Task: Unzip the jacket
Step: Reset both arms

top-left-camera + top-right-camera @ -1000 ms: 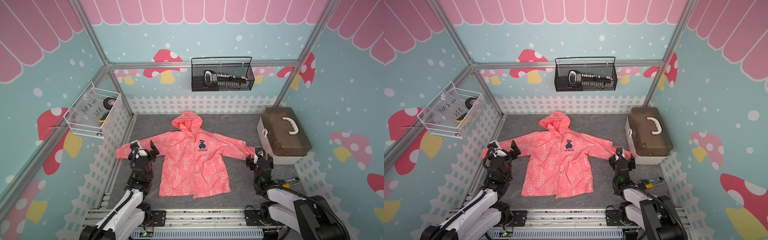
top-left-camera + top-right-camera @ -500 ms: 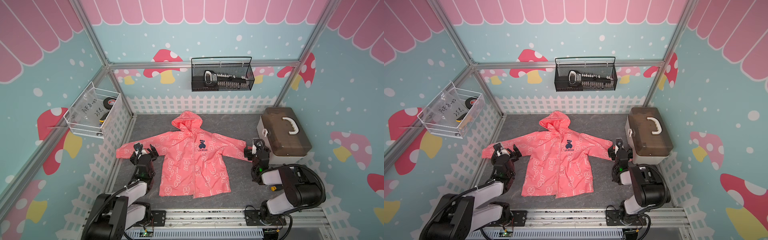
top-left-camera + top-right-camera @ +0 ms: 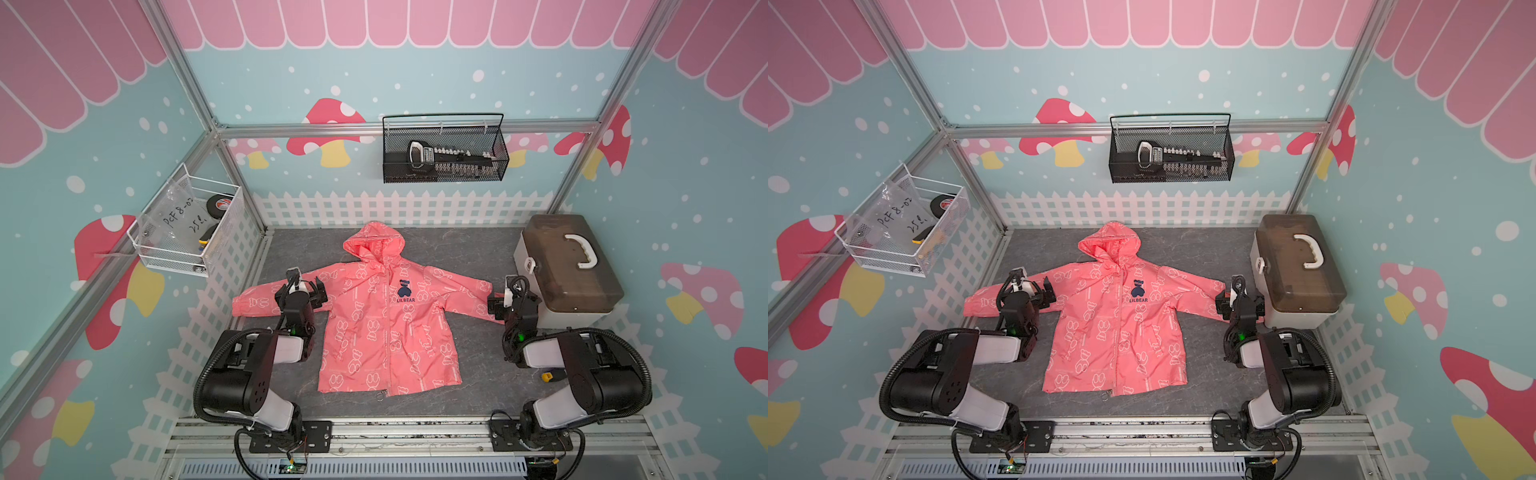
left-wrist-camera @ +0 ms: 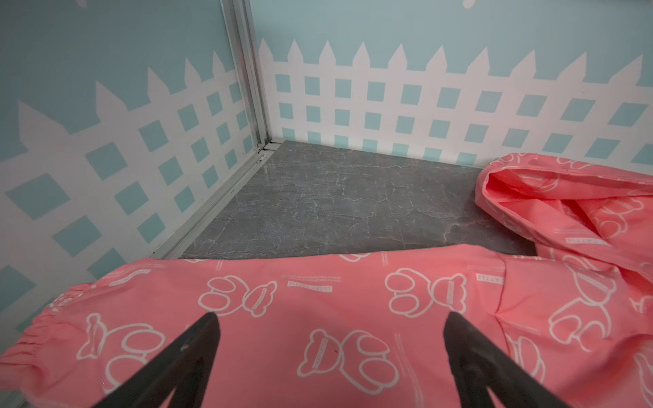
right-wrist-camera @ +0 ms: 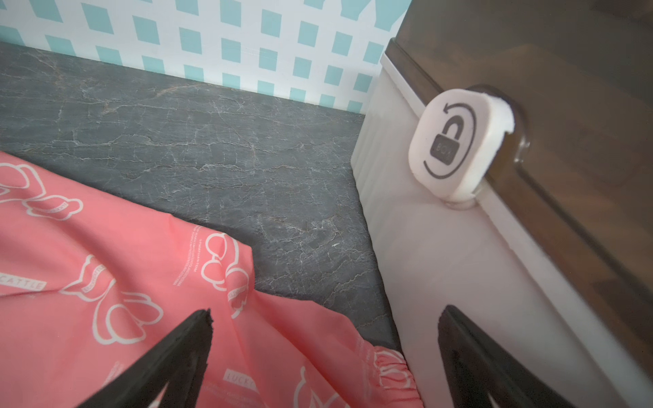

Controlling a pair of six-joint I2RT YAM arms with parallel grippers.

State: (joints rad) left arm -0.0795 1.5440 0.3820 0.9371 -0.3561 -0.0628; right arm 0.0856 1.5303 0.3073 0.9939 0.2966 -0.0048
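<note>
Shows the jacket (image 3: 386, 328) flat between left pincer (image 4: 330, 316) and right pincer (image 5: 325, 311), both wide, empty, over its sleeves (image 4: 318, 282). Looks idle on the zip; calls next for reaching inward to the ring pull (image 3: 380, 397) at the hem (image 3: 415, 388).

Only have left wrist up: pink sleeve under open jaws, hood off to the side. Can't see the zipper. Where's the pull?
Observer: The ring pull lies at the bottom hem of the jacket, the edge nearest the arm bases, well away from the left gripper.
Operator: Right arm?
Observer: The right gripper hangs over the other sleeve's cuff, jaws open, holding nothing.
Operator: Anything crowding it?
Observer: A storage box with a brown lid stands right beside that cuff, its latch on the side facing the gripper.
</note>
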